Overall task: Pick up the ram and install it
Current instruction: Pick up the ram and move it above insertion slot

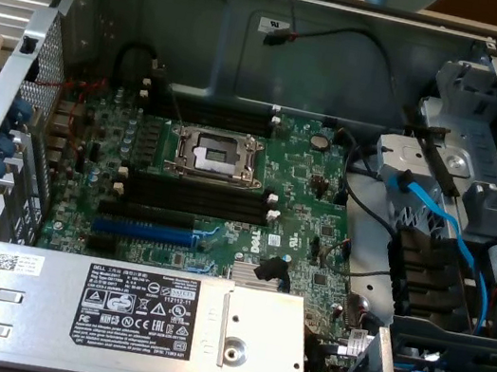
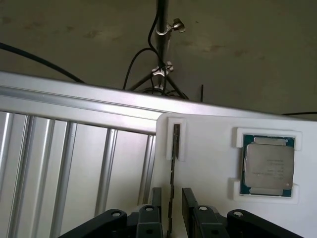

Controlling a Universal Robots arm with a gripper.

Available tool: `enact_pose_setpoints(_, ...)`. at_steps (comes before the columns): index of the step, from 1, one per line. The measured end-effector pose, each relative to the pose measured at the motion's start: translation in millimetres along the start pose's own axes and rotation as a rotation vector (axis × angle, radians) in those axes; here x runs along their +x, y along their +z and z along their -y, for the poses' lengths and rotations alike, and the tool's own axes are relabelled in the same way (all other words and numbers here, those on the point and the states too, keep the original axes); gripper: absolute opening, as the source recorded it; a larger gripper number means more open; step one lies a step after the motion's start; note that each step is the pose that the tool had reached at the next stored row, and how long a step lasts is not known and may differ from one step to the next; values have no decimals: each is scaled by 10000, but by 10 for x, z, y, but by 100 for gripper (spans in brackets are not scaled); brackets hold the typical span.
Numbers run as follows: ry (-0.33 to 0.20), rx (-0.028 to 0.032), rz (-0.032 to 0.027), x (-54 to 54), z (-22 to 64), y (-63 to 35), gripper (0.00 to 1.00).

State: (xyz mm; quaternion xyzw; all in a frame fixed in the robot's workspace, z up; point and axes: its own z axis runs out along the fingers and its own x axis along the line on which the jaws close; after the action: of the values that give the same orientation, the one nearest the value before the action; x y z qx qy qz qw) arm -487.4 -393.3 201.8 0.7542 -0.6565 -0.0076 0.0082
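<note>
Foam-tray scene: the gripper (image 2: 171, 192) hangs released over the ram (image 2: 175, 146). Its 2 black fingers (image 2: 190, 206) stand apart on either side of the thin dark stick, a gap showing on each side and nothing grasped. The ram stands on its long edge in a narrow slot cut in a white foam tray (image 2: 208, 163). A processor chip (image 2: 269, 166) with a silver lid lies flat in a square recess of the same tray, well apart from the ram. The tray rests on a ribbed aluminium tabletop (image 2: 74, 163). Beyond the table's edge, a thin metal stand (image 2: 161, 44) and black cables (image 2: 138, 64) sit on the floor.

In the exterior view, an open computer case (image 1: 281, 57) lies with its green motherboard (image 1: 316, 184) exposed. 1 processor socket (image 1: 216, 153) sits near the board's middle, with long black memory slots (image 1: 193, 198) with white end clips just beside it. A blue expansion slot (image 1: 143, 229) lies nearer the camera. A grey power supply (image 1: 112, 306) with a black label runs along the near edge, and blue cables (image 1: 434, 224) cross the drive bay at the exterior view's right.
</note>
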Motion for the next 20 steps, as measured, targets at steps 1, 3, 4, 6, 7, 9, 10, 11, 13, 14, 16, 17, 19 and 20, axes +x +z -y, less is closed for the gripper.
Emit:
enact_pose_setpoints(1, -1, 0, 0, -4, 1, 3, 31)
enact_pose_setpoints(3, -2, -19, 1, -5, 2, 8, 31)
enact_pose_setpoints(4, -2, -45, 5, -5, 2, 10, 31)
enact_pose_setpoints(6, -1, -88, 9, -5, 1, 13, 31)
enact_pose_setpoints(7, -1, -104, 9, -5, 1, 13, 31)
enact_pose_setpoints(9, -1, -117, 11, -5, 1, 13, 31)
enact_pose_setpoints(10, -2, -118, 12, -5, 2, 14, 31)
enact_pose_setpoints(11, -2, -118, 12, -5, 1, 14, 31)
enact_pose_setpoints(13, -2, -122, 12, -5, 1, 14, 31)
enact_pose_setpoints(14, -2, -122, 12, -5, 1, 14, 31)
enact_pose_setpoints(16, -4, -121, 9, -6, 2, 15, 31)
enact_pose_setpoints(17, -3, -122, 9, -7, 2, 14, 31)
enact_pose_setpoints(19, -2, -122, 8, -8, 2, 14, 31)
enact_pose_setpoints(20, -2, -122, 8, -8, 2, 14, 31)
